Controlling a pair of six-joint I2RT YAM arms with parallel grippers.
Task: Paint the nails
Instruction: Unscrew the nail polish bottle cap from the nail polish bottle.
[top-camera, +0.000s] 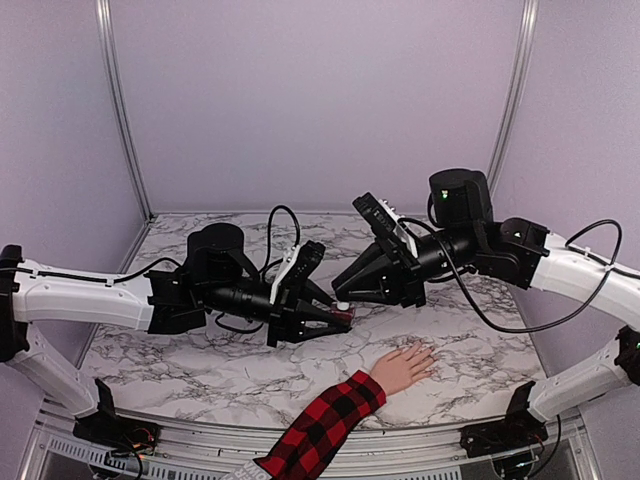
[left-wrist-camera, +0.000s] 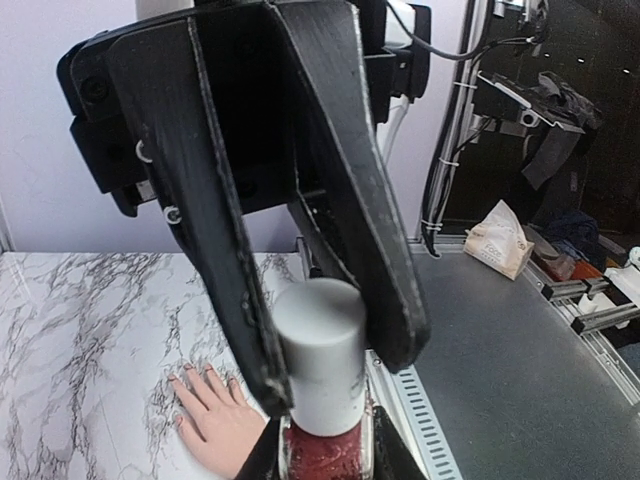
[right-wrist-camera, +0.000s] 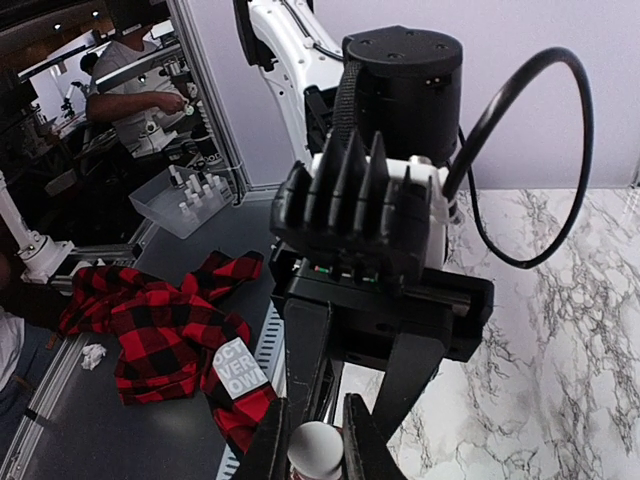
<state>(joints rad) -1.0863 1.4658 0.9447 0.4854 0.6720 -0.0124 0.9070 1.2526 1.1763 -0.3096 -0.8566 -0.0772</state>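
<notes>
Above the middle of the marble table (top-camera: 200, 360), my left gripper (top-camera: 338, 317) is shut on a small dark-red polish bottle (left-wrist-camera: 328, 452). Its white cap (left-wrist-camera: 320, 350) is clamped between the fingers (left-wrist-camera: 375, 250) of my right gripper (top-camera: 346, 297), which meets the left one tip to tip. In the right wrist view the cap (right-wrist-camera: 316, 447) sits between that gripper's (right-wrist-camera: 316, 440) own jaws. A pale hand (top-camera: 404, 365) in a red-and-black plaid sleeve (top-camera: 322, 428) lies flat below and to the right. Its tiny nails (left-wrist-camera: 187, 368) point away from the table's edge.
Pale walls with metal corner posts (top-camera: 120, 110) enclose the table. A slotted metal rail (left-wrist-camera: 415, 400) runs along its near edge. Off the table lie loose plaid cloth (right-wrist-camera: 150, 325), a clear tray of small bottles (right-wrist-camera: 185, 205) and a paper bag (left-wrist-camera: 498, 240).
</notes>
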